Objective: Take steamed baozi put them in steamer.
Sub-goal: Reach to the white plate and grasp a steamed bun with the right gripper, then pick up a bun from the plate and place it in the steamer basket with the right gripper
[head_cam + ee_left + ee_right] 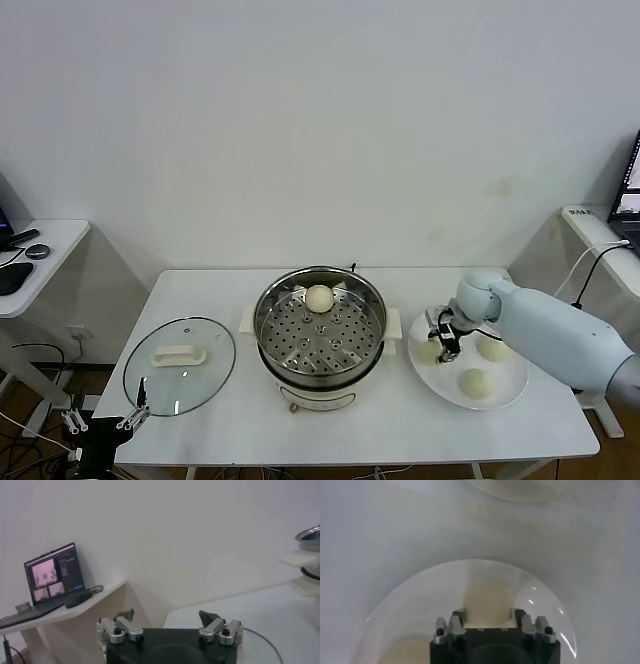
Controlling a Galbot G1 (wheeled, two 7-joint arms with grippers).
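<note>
Baozi numbered four: one (319,297) lay on the perforated tray of the steamer (320,328), and three were on the white plate (468,400) beside it. The right gripper (441,338) was closing on the plate's leftmost bun (432,351), so the pick-up step seemed in hand and next a clean lift across to the steamer. The left gripper (105,418), fingers spread, hung by the table's corner near the single glass lid (180,364).

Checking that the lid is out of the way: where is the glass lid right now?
In the head view the glass lid lies flat on the table's left side, beside the steamer, with the left gripper parked at its near edge.
</note>
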